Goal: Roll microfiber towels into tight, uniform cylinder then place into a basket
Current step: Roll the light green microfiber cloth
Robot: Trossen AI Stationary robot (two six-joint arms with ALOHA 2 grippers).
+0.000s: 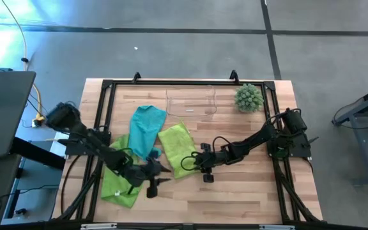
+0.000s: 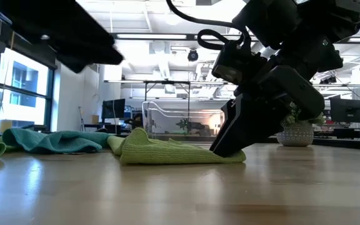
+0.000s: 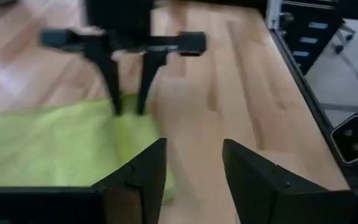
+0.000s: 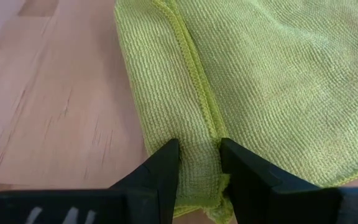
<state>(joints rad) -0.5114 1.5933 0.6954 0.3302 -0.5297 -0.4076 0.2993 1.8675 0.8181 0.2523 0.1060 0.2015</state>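
Observation:
A lime green microfiber towel (image 1: 174,148) lies spread on the table's middle, and my right gripper (image 4: 199,144) is part open at its near edge. My left gripper (image 3: 194,144) stands open just off the same towel's near corner, facing my right gripper (image 3: 128,111), with bare wood between its fingers. A teal towel (image 1: 147,126) lies crumpled beside the lime one, toward the left. A second lime towel (image 1: 119,185) lies under my left arm. The clear basket (image 1: 190,102) stands at the table's far edge. My right gripper has the lime towel's hemmed edge strip (image 4: 199,127) between its two part-open fingers, close to a corner. The fingers slant down from the table's right side. The towel rests on the table, with a low hump (image 2: 137,139) farther along it. My left gripper: its finger (image 3: 143,171) does not touch the towel's edge.
A round spiky green plant ball (image 1: 248,97) sits at the far right corner. A black frame (image 1: 107,86) runs around the table's edges. Bare wood (image 1: 235,198) lies near the front and right of the towels.

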